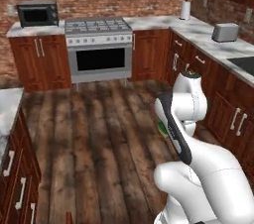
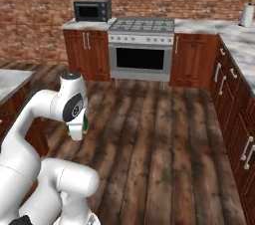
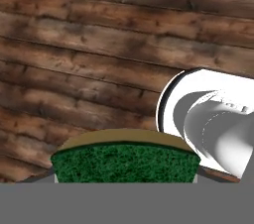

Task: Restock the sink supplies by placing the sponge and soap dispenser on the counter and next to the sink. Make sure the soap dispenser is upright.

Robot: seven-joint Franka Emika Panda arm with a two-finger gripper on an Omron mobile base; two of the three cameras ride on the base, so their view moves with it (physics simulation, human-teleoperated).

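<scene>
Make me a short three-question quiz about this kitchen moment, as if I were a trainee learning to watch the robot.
1. True or false: the sponge already lies on the counter beside the sink.
2. Which floor shows behind the sponge in the hand view? A tiles; B dark wood planks; C carpet.
3. Fill in: on the counter, between the paper towel roll and the sink, stands a silver ____.

Key
1. False: its green face sits right at the gripper, over the floor; the arm is folded low, away from the counter.
2. B.
3. Toaster.
</scene>
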